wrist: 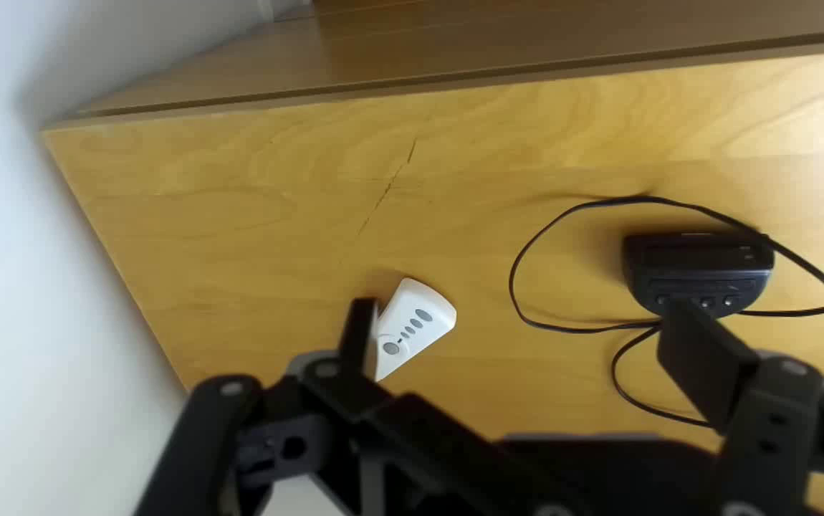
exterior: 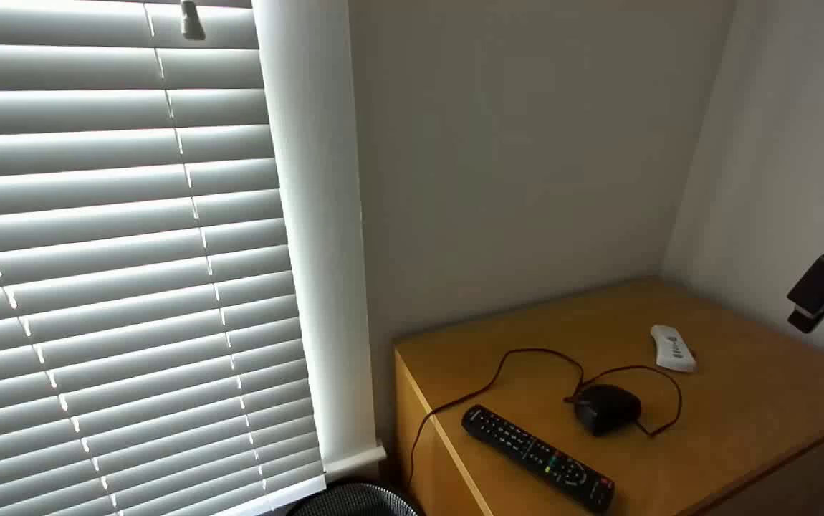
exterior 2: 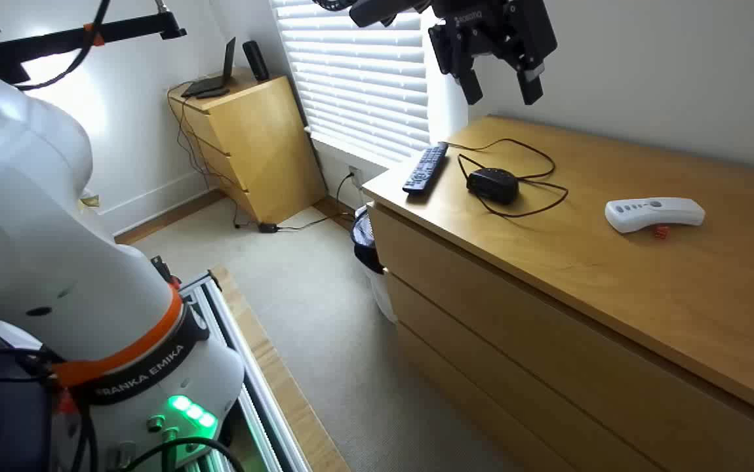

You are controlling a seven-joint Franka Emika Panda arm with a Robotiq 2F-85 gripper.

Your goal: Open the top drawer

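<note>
The claw (exterior 2: 501, 91) hangs over the dresser's top (exterior 2: 646, 282), its fingers spread and nothing between them. The top drawer (exterior 2: 567, 354) sits below the claw and back toward the robot's base (exterior 2: 154, 373); it looks closed to me. I see no handle, only a dark gap (wrist: 412, 81) under the top's front edge, which I take to be the hold. I'd draw the claw back clear of that edge before lowering it, well off the white remote (exterior 2: 655, 213) and the corded black device (exterior 2: 494, 185) lying beneath, toward either finger. Then a fingertip in the gap, near mid-width, could catch the drawer's upper lip and pull level and slowly; tugging off-centre may make so broad a drawer bind.
</note>
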